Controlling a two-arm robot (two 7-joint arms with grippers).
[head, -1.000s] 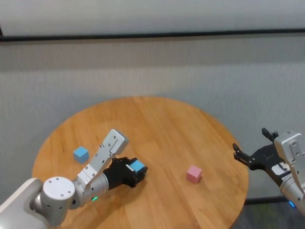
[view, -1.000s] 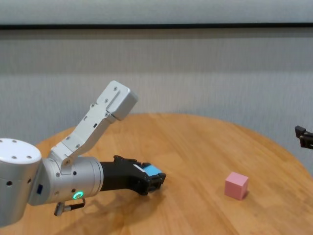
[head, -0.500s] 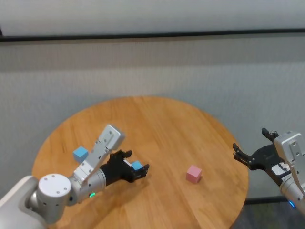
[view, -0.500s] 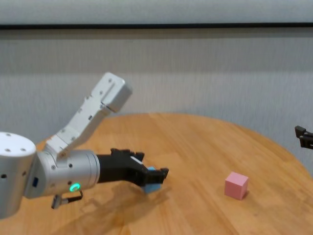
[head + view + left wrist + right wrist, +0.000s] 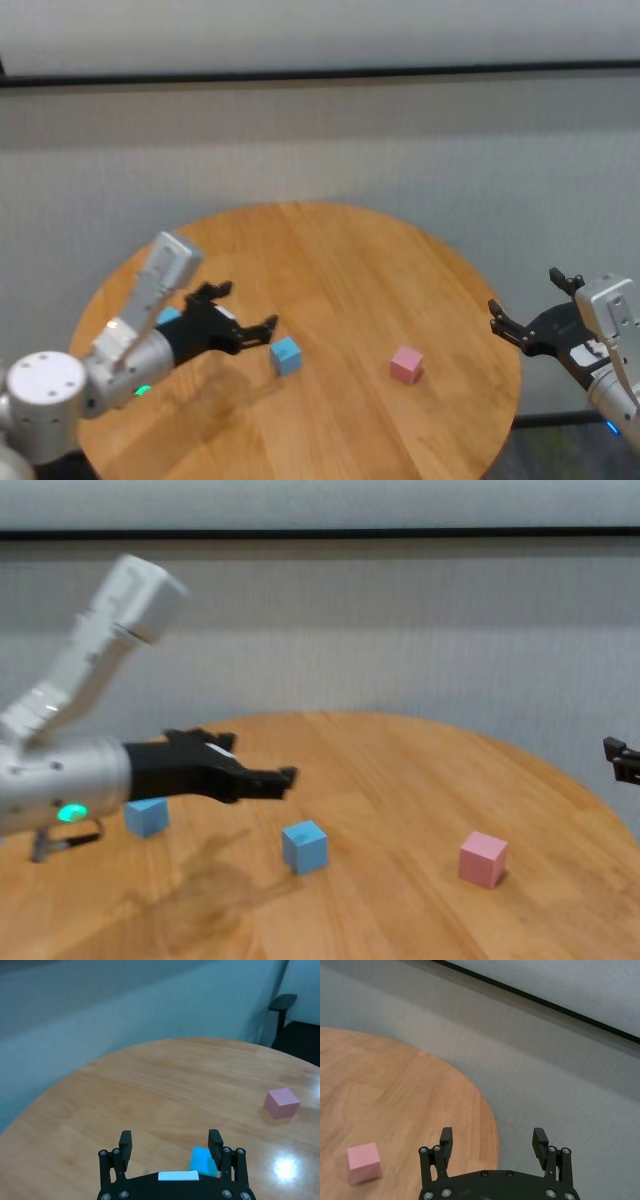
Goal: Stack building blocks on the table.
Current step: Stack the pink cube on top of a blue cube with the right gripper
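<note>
A: Where are the blocks?
B: One light blue cube (image 5: 285, 354) lies mid-worktop (image 5: 330, 260), the pink cube (image 5: 406, 365) to its right, another light blue cube (image 5: 146, 816) far left.
A: The pincers?
B: Left pincer (image 5: 246, 316) spread, empty, just left of the middle cube; right pincer (image 5: 530, 308) spread, off the worktop's right edge.

Wood-plank table (image 5: 330, 250) w/ visible grain, slight sheen, matte blocks (image 5: 286, 355), black plastic left gripper (image 5: 243, 318)

You get even, soft light with faint shadows beside each cube, a white glare spot on the table (image 5: 287, 1170) at the wrist view's lower right, and motion blur on the left arm (image 5: 90, 660).
</note>
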